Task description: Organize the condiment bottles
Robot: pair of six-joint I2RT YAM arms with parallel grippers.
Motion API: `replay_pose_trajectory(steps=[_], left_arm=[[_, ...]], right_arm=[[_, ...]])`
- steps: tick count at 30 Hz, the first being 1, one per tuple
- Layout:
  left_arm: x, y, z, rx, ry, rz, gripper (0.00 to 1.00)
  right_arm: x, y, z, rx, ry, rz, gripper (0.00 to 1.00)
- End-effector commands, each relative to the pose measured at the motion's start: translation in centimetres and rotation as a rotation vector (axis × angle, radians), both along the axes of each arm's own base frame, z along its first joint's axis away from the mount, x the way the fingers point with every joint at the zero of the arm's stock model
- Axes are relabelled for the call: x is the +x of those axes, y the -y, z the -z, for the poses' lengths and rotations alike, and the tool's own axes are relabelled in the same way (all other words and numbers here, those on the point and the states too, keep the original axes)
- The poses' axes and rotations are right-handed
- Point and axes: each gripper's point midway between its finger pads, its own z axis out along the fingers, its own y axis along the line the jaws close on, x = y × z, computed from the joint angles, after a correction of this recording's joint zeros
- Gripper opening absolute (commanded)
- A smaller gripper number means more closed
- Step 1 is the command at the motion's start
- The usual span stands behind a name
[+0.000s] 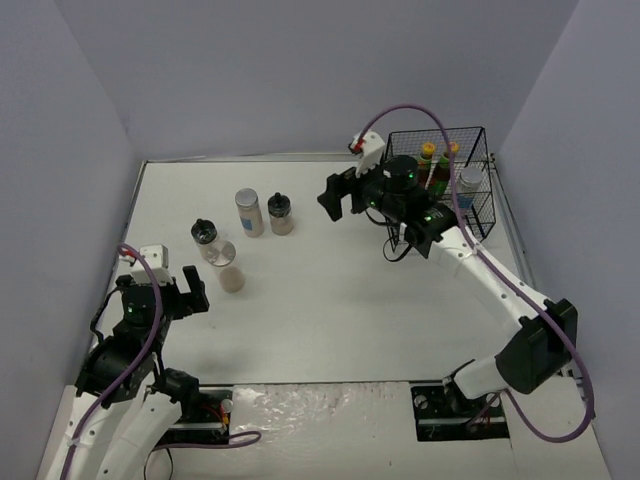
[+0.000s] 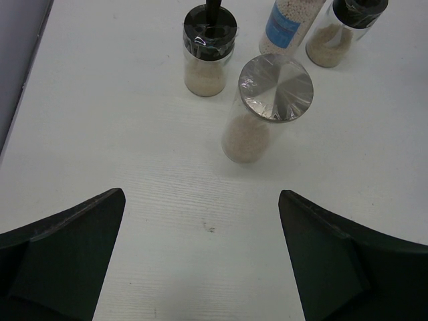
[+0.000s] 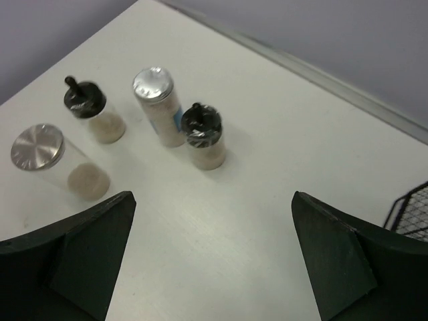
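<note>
Left gripper (image 2: 200, 267) stands wide open and empty over the bare table (image 1: 330, 310), just short of a silver-lidded jar (image 2: 267, 107). Right gripper (image 3: 214, 261) is also fully spread, holding nothing, beside the black wire basket (image 1: 478, 207). On the table stand that jar, a second jar (image 2: 287, 23) with a blue label (image 2: 282, 28), its writing unreadable, and two black-capped shakers (image 2: 208, 50). In the basket are two yellow-capped dark bottles (image 1: 428, 153) and one pale jar (image 1: 468, 185).

Ahead of left pincer (image 2: 200, 200): bare table (image 2: 100, 134), then a silver-lidded jar (image 2: 271, 100) right of centre.
Ahead-left of left pincer: black-capped shaker (image 2: 208, 53), narrow gap beside the jar.
Ahead of right pincer (image 3: 214, 200): open table up to second shaker (image 3: 202, 137).
Right of right pincer: wire basket (image 3: 409, 215) blocks.
</note>
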Motion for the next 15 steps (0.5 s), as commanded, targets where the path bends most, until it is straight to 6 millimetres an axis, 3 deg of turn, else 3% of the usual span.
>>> replay_pose_trajectory(steps=[1,4,7,8,11,15], left_arm=[[1.2,0.3,-1.9,-0.021,0.066,-0.003,0.97],[1.1,0.1,-2.0,-0.022,0.073,-0.012,0.97],[0.8,-0.1,-2.4,-0.024,0.09,-0.019,0.97],[0.8,-0.2,-2.5,-0.024,0.096,-0.024,0.97],[0.5,-0.5,-2.9,-0.03,0.118,-0.036,0.97],[0.3,-1.0,-3.0,-0.028,0.129,-0.057,0.97]], right_arm=[[-1.1,-6.1,1.5,-0.034,0.044,-0.162,1.0],[-3.0,-11.3,4.5,-0.054,0.031,-0.305,1.0],[-4.6,-15.1,6.7,-0.05,0.025,-0.417,1.0],[-4.8,-16.1,6.5,-0.044,0.041,-0.448,1.0],[-6.0,-18.9,8.5,-0.074,0.042,-0.524,1.0],[-7.1,-21.9,8.9,-0.057,0.067,-0.596,1.0]])
